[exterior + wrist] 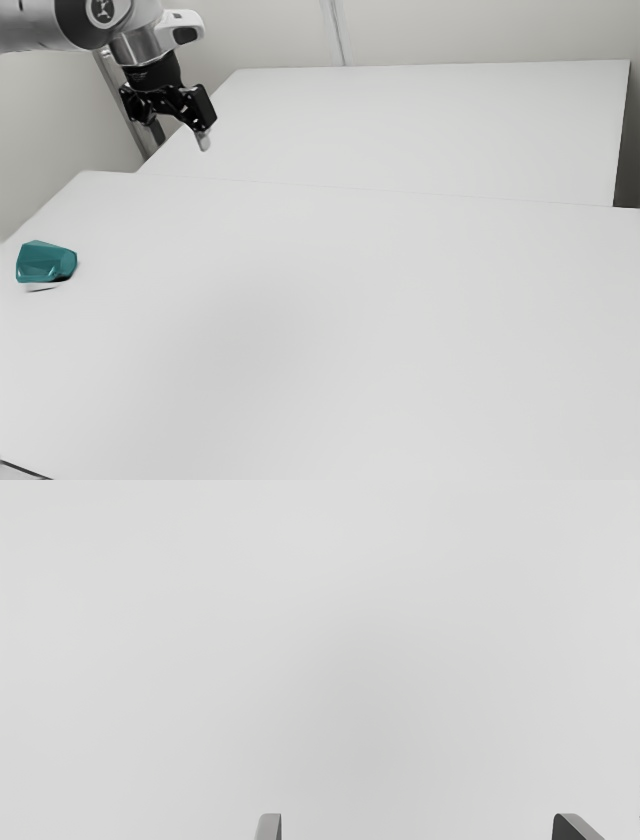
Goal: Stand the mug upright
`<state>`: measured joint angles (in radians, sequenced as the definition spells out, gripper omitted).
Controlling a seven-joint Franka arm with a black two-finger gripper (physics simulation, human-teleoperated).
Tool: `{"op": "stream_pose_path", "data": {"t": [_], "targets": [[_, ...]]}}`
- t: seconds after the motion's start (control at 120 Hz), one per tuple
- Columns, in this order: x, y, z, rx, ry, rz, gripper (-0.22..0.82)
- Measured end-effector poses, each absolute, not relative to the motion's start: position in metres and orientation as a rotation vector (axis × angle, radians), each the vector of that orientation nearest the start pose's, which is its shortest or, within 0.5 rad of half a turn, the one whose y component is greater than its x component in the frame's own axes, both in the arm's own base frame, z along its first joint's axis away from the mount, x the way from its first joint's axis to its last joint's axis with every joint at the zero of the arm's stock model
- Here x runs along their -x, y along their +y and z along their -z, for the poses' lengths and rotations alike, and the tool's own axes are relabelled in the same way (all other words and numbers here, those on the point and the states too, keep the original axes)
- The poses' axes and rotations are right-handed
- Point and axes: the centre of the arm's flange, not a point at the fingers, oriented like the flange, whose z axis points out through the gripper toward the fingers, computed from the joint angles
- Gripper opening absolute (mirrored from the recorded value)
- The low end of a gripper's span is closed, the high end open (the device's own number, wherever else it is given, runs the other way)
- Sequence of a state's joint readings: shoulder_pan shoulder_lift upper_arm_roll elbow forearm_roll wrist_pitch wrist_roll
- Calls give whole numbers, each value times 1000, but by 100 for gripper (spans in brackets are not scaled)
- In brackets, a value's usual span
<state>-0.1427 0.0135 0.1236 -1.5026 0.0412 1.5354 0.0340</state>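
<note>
My gripper [204, 141] hangs in the air over the far part of the white table, at the upper left of the exterior view. In the wrist view the gripper [417, 825] is open, its two fingertips wide apart with only bare surface beyond them. A teal faceted object, apparently the mug [46, 262], lies near the exterior view's left edge, well apart from the gripper and nearer the camera. Its handle and opening cannot be made out.
The white tabletop [330, 330] stretches across the exterior view. Behind it is another flat white surface [420, 130], with a pale wall [480, 30] at the back. A grey post [125, 95] stands behind the hand.
</note>
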Motion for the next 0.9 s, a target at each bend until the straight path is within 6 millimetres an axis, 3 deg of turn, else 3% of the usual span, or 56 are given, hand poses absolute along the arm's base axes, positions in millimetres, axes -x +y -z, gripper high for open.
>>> {"op": "stream_pose_path", "data": {"t": [0.467, 0.9], "targets": [[-545, 3, -659, 3102, 32, 20, 59], [-542, 40, -654, 3097, -69, -45, 59]]}}
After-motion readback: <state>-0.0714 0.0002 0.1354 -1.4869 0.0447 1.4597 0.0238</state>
